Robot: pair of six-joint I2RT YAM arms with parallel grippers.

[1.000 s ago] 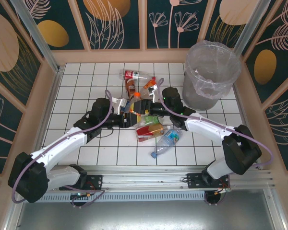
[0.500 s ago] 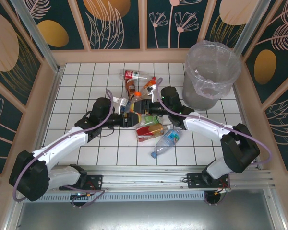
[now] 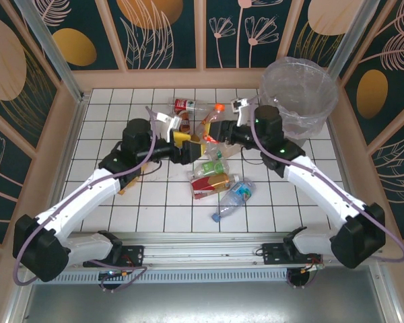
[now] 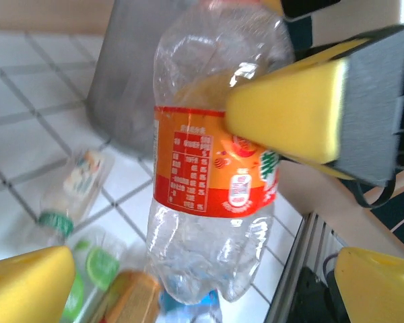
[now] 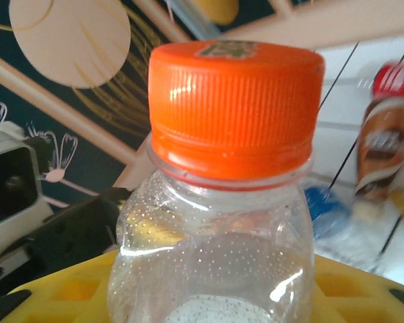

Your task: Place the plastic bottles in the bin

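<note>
The right gripper (image 3: pixel 214 131) is closed on the orange-label bottle (image 3: pixel 207 126) and holds it in the air above the far half of the surface (image 3: pixel 108 128). In the overhead view the orange cap (image 3: pixel 219 106) is on the far side of the bottle. The left gripper (image 3: pixel 183 139) stands just beside the bottle on its left, the jaws wide apart and gripping nothing. The bin (image 3: pixel 299 101) is in the far right corner, near the bottle but apart from it.

The left wrist view adds what the overhead view cannot give. One yellow pad (image 4: pixel 283 124) of the right gripper presses on the label. The left gripper's own fingers (image 4: pixel 27 286) stand on both sides of the bottle without touching it. The right wrist view shows the cap from close, with the neck rising between yellow pads.

A red-capped bottle (image 3: pixel 187 104) lies near the far edge, and a green-label bottle (image 3: pixel 212 165) and a blue-label bottle (image 3: pixel 237 194) lie nearer the middle.
</note>
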